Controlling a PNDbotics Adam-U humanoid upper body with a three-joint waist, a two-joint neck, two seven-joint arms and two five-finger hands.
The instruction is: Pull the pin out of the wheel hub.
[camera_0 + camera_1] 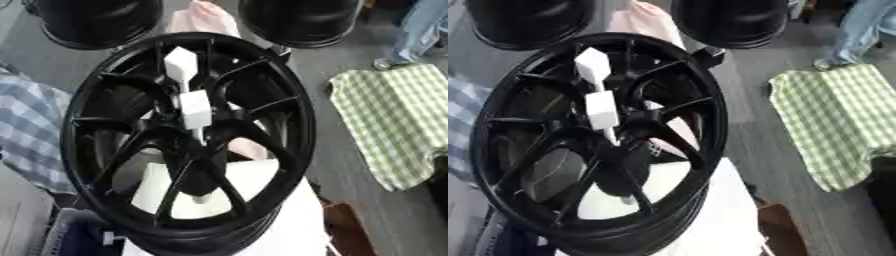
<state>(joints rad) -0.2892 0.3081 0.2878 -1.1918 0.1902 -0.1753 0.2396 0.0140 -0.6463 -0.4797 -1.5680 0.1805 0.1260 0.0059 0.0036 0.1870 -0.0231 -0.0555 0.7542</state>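
- Black wheel hub fills the middle of both views and comes closest at its lower rim. It stands tilted, with its spoked face turned up toward the camera.
- At the left edge, a blue-and-white checked cloth lies partly behind the rim.
- Beyond the hub at upper left stands a black round object, cut off by the top edge.
- White pin sits at the centre of the hub, where the spokes meet. It shows two white blocks, one above the other, on a thin white shaft. The lower block lies right over the centre and the upper one reaches toward the far rim. The shaft's lower end runs down into the dark centre, so the pin is still in the hub.
- A pale pink thing shows just past the far rim, between the two black round objects.
- A second black round object stands at upper right of the hub.
- White support shows under the hub, through the lower spokes and to the lower right of the rim.
- Well apart to the right, a green-and-white checked cloth lies on the grey floor.
- Neither robot hand shows in either view, so how their fingers stand cannot be told.
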